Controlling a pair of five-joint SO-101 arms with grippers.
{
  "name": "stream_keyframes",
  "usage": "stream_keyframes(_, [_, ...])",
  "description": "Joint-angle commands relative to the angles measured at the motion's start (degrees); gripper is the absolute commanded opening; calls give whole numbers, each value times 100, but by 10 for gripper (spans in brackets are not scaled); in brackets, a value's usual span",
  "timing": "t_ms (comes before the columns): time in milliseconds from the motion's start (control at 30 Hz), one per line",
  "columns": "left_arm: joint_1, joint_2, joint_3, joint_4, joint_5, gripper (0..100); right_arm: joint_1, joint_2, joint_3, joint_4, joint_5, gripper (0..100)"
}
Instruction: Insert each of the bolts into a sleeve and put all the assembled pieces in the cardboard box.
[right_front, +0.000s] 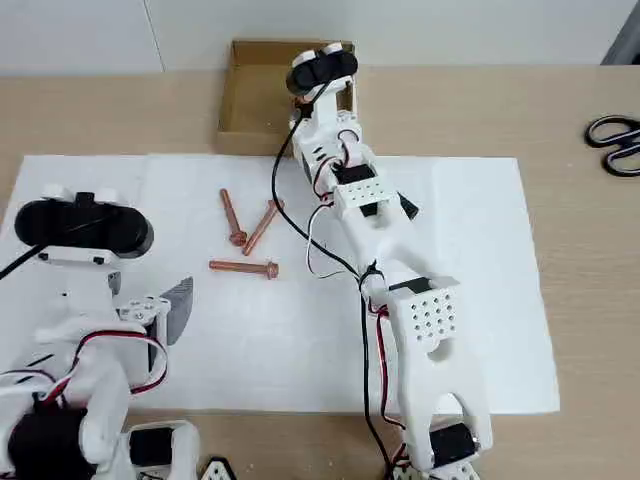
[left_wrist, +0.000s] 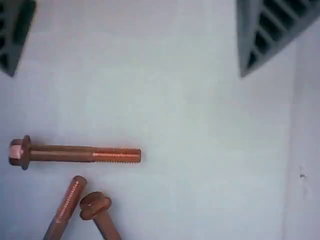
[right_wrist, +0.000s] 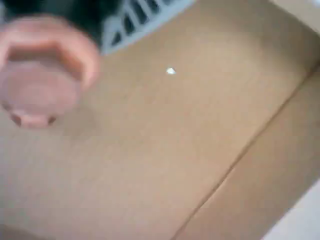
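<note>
Copper piece (right_wrist: 42, 70), blurred, pinched in right gripper (right_wrist: 75, 30) above cardboard box (right_wrist: 200, 150) floor. Left gripper (left_wrist: 140, 45) spread wide over white sheet (left_wrist: 200, 150), just beside three loose bolts (left_wrist: 75, 154).

You have three loose bolts (right_front: 243, 266) to count on the high view, and the same three show in the left wrist view. Add one more copper piece (right_wrist: 42, 70) in the right wrist view, too blurred for you to tell bolt from sleeve. There is one cardboard box (right_front: 228, 95), one white sheet (right_front: 480, 300) and one pair of scissors (right_front: 615, 143). Two arms stand at your bench (right_front: 580, 250).
</note>
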Motion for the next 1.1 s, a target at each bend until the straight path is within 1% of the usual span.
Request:
stream_keyframes(0, [-35, -18, -22, -9, 18, 272, 31, -163, -475, 391, -26, 235])
stream_keyframes(100, [-35, -26, -22, -9, 18, 272, 66, -171, -659, 593, -26, 282])
stream_keyframes(167, [-35, -26, -22, -9, 18, 272, 75, -171, -914, 840, -26, 278])
stream_keyframes(267, [-35, -26, -22, -9, 18, 272, 180, -242, -1635, 1604, -26, 277])
stream_keyframes(333, [-35, -35, -22, -9, 18, 272, 224, -505, -2198, 2387, -26, 277])
stream_keyframes(500, [-35, -35, -31, 0, 18, 272, 303, -1481, -3156, 4769, -35, 277])
stream_keyframes(667, [-35, -35, -31, 0, 18, 272, 303, -2369, -3429, 6976, -44, 277])
stream_keyframes(800, [-35, -35, -31, 0, 18, 272, 303, -2993, -3429, 8321, -44, 277])
stream_keyframes(833, [-35, -35, -31, 0, 18, 272, 303, -3090, -3411, 8505, -44, 277])
stream_keyframes(933, [-35, -35, -31, 0, 18, 272, 312, -3284, -3349, 8541, -44, 277])
stream_keyframes(1067, [-35, -35, -31, 0, 18, 272, 435, -3556, -2813, 8558, -26, 277])
